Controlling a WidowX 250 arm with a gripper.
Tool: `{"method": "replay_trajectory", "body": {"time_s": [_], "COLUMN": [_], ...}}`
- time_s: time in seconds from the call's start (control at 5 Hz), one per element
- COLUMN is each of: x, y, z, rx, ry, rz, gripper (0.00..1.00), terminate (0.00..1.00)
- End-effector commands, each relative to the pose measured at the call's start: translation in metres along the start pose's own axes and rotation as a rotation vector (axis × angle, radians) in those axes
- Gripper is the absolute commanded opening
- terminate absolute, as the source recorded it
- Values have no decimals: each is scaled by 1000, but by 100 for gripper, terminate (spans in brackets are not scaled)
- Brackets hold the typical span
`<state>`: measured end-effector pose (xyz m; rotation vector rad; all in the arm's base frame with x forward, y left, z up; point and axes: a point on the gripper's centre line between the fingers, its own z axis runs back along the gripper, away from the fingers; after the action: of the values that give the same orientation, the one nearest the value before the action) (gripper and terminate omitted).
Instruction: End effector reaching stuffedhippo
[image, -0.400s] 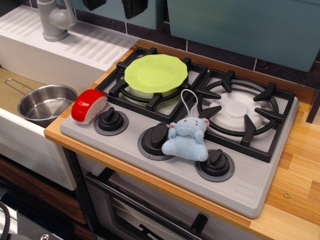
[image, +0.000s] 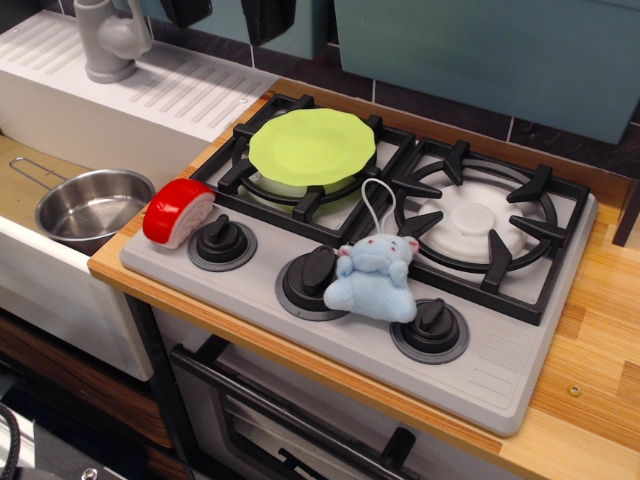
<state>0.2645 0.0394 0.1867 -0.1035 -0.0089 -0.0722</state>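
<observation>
Only two dark fingertips of the end effector (image: 228, 15) are showing at the frame's top left — their spread cannot be told, and they are touching nothing. Below, right of centre, the light-blue stuffedhippo (image: 373, 279) is sitting between two stove knobs.

The gripper (image: 228, 14) is cut off by the top edge; only two dark finger ends show, so its jaw spacing cannot be told. The faucet (image: 108, 38) loses its top there too. The plate (image: 312, 146) hides the burner beneath it. The hippo (image: 372, 280) covers part of the middle knob (image: 312, 278). The oven handle (image: 290, 420) runs off the bottom edge.
</observation>
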Motion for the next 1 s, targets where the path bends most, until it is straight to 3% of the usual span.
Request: {"method": "replay_trajectory", "body": {"time_s": [0.0,0.8], "x": [2,-5], "y": [-43,-92], "z": [-28,-98], "rx": [24,6], "ry": [-98,-244], "rz": [59,106], "gripper": [100,100], "terminate": [0,0]}}
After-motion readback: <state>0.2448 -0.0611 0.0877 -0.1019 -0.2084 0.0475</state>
